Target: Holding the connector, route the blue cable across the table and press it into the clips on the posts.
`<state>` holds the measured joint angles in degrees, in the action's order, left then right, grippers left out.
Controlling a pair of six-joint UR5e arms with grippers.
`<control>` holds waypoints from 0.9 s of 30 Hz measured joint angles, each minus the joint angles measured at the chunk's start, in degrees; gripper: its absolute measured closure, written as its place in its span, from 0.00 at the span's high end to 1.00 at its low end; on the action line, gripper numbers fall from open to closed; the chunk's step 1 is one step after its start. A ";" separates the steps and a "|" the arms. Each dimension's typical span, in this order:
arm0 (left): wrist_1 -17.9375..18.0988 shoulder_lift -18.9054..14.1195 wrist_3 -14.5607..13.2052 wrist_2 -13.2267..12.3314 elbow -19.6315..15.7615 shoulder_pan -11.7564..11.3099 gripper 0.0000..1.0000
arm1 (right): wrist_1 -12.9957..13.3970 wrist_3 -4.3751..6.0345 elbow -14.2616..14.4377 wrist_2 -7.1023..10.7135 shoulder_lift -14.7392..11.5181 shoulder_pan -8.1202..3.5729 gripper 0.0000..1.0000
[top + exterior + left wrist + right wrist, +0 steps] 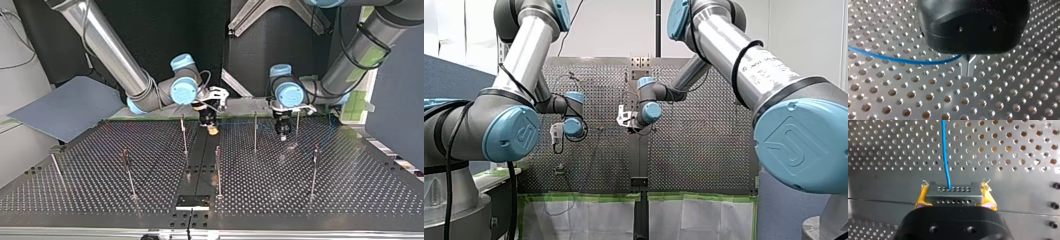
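My left arm (519, 60) and my right arm (744, 55) reach over the worktop (300, 190), wrists bent so both point down at it. My right gripper (955, 195) clamps its yellow-padded fingers (921, 198) on the connector (953, 193). My left gripper (969, 67) has its metal fingers closed on the blue cable (898, 59).

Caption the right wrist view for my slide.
My right gripper, yellow pads shut on the grey connector, with the blue cable running ahead over the perforated table.

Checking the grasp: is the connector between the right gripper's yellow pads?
Yes, the connector sits clamped between the right gripper's yellow pads, the cable leaving its face.
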<state>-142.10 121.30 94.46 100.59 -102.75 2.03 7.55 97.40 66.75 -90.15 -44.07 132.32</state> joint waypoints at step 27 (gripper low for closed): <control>-7.77 -1.69 -0.29 -0.22 -3.54 0.20 1.00 | -0.18 0.00 0.02 0.66 0.02 -0.57 0.00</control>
<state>-149.87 119.61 94.17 100.38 -106.29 2.23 7.37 97.40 66.76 -89.49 -44.05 131.75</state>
